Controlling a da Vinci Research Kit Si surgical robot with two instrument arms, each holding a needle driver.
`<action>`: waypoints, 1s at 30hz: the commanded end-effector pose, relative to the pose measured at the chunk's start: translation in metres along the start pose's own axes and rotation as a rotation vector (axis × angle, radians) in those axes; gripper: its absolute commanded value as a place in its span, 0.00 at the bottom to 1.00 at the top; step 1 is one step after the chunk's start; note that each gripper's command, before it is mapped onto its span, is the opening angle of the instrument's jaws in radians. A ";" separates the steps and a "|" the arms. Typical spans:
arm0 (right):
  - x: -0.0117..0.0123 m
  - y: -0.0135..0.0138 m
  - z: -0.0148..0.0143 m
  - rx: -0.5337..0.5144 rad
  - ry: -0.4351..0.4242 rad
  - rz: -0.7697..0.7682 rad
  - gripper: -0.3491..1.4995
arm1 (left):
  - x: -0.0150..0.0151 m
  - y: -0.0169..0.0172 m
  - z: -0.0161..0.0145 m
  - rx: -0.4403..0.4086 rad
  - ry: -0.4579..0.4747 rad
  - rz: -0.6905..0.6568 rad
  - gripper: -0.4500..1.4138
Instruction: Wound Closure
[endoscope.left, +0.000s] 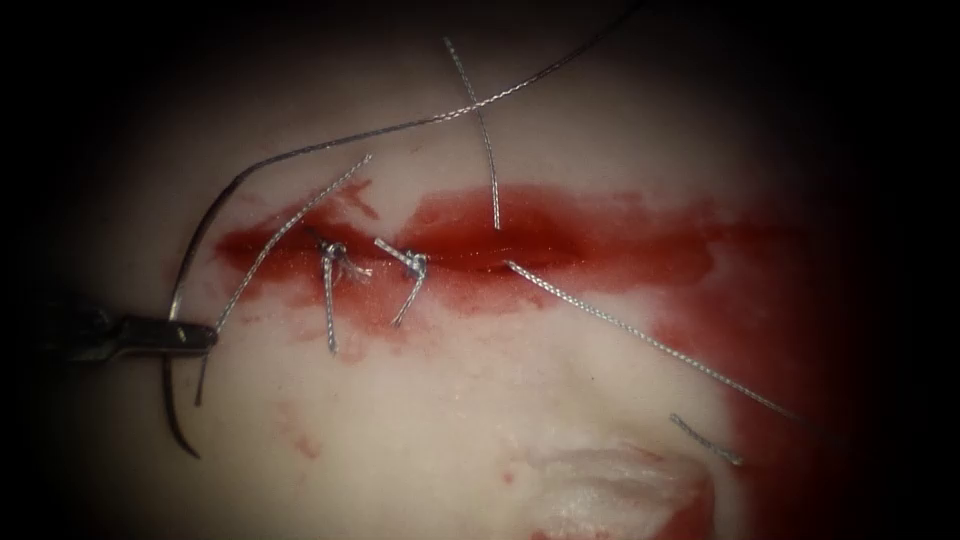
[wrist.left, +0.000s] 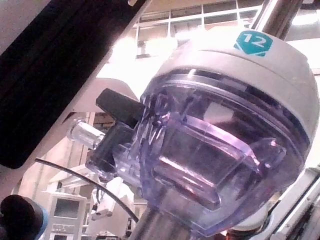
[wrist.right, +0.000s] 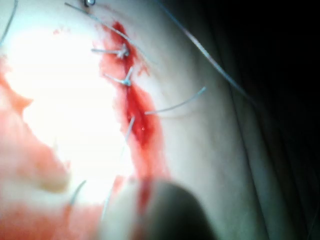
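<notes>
The cut (endoscope.left: 500, 245) runs across the tissue (endoscope.left: 450, 420), wet with red fluid. My left tool (endoscope.left: 200, 336) comes in from the left, jaws shut on the curved needle (endoscope.left: 172, 390) about midway along its curve. The needle stands left of the cut's left end, outside the tissue, its point low. Thread (endoscope.left: 420, 122) runs from its upper end toward the top right. Another strand (endoscope.left: 490, 170) enters the cut and comes out as a strand (endoscope.left: 640, 335) toward the lower right. A blurred part of my right tool (wrist.right: 170, 210) lies near the cut (wrist.right: 137, 115).
Two tied knots (endoscope.left: 333, 250) (endoscope.left: 415, 262) with short cut ends sit at the cut's left part, also seen as knots (wrist.right: 122, 51) (wrist.right: 127, 80). A loose thread piece (endoscope.left: 705, 440) lies at lower right. Red fluid (endoscope.left: 790, 330) pools on the right side.
</notes>
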 end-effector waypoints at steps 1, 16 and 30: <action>0.0008 0.0000 -0.0007 -0.006 0.002 -0.013 0.00 | -0.0008 -0.0010 0.0002 0.005 -0.004 0.003 0.00; 0.0005 0.0003 -0.0014 -0.009 0.059 -0.031 0.52 | -0.0008 -0.0011 0.0003 0.024 0.002 -0.009 0.00; 0.0127 -0.0049 -0.0153 0.178 1.031 -0.097 0.66 | 0.0012 -0.0032 0.0061 0.485 0.176 -0.199 0.00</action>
